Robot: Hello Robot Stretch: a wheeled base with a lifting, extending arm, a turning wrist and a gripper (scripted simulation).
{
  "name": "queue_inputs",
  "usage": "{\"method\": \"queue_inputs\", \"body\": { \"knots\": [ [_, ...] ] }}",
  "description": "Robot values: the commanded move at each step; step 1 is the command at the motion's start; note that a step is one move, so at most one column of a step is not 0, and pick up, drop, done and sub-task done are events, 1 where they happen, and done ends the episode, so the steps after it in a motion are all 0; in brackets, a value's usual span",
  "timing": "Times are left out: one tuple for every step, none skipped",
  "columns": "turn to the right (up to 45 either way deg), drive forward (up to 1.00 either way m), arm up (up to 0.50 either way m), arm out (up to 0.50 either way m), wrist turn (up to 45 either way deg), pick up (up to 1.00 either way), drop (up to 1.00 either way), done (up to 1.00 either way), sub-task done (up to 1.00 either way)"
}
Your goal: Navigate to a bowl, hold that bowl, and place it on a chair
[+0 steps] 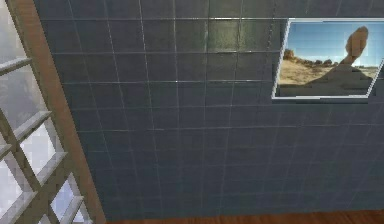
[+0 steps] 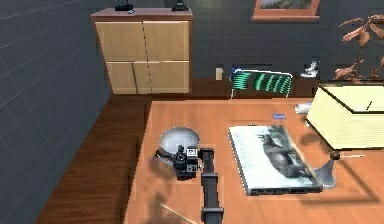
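A grey rounded bowl rests on the wooden table in the arm side view. My arm rises from the bottom edge as a dark bar, and the gripper sits right at the bowl's near side. With the bowl on the table at its far end, I cannot tell whether the gripper holds anything. Behind the table's far edge stands a chair with a green striped back.
On the table lie a large closed book and a cream lampshade. A light wood cabinet stands against the far wall. Ahead is a dark tiled wall with a desert picture and a wood-framed window.
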Motion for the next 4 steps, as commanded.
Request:
{"method": "queue_inputs", "body": {
  "knots": [
    [0.0, 0.0, 0.32, 0.0, 0.0, 0.0, 0.0, 0.0, 0.0],
    [0.0, 0.0, 0.0, 0.0, -45.0, 0.0, 0.0, 0.0, 0.0],
    [0.0, 0.0, 0.0, 0.0, -45.0, 0.0, 0.0, 0.0, 0.0],
    [0.0, 0.0, 0.0, 0.0, -21.0, 0.0, 0.0, 0.0, 0.0]
  ]
}}
